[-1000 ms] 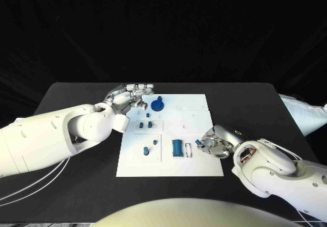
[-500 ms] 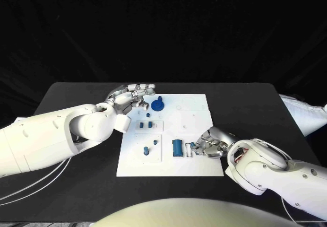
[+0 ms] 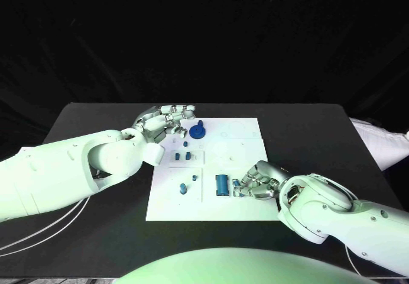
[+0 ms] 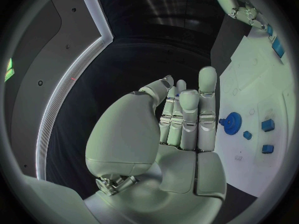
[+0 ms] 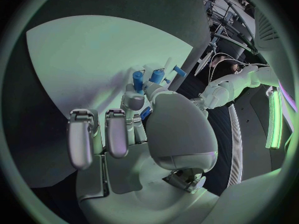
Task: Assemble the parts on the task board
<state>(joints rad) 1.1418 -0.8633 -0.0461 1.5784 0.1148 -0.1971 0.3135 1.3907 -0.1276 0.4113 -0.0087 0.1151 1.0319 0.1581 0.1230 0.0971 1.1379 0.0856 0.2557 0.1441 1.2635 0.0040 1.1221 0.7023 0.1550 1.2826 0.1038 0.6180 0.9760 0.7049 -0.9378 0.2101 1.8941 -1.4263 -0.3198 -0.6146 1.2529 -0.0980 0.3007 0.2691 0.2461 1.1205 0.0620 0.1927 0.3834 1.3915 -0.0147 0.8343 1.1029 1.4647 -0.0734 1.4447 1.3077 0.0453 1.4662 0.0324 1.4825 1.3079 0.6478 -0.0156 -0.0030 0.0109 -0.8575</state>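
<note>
Head view shows the white task board (image 3: 243, 207) lying in the middle of the black counter (image 3: 94, 118), with small blue parts spread over it. The left hand (image 3: 162, 123) sits at the board's far left corner, just beside the blue gear (image 3: 198, 131), which stands on the board there. In the left wrist view the left hand (image 4: 181, 129) has its fingers (image 4: 207, 107) straight and side by side, the thumb folded toward them, and nothing between them; the gear (image 4: 232, 123) lies beyond the fingertips on the white plate, apart from the hand.

Below the gear, 2 small blue blocks (image 3: 181, 157) stand close together in a raised rectangular pocket, and 1 small blue peg (image 3: 185, 143) sits between them and the gear. Nearer the robot, a small blue oval piece (image 3: 182, 189) lies in another raised pocket on the board's left half. Beside it, toward the middle, a larger blue cylinder (image 3: 221, 184) lies lengthwise on the board.

The right hand (image 3: 258, 181) is over the board's right edge, just beside the cylinder, its fingers curled inward. A small blue piece (image 3: 235, 190) shows at its fingertips. In the right wrist view the right hand (image 5: 146, 114) pinches a small blue part (image 5: 138, 78) between thumb and fingers above the white board, while the other fingers (image 5: 81, 137) stay curled inward.
</note>
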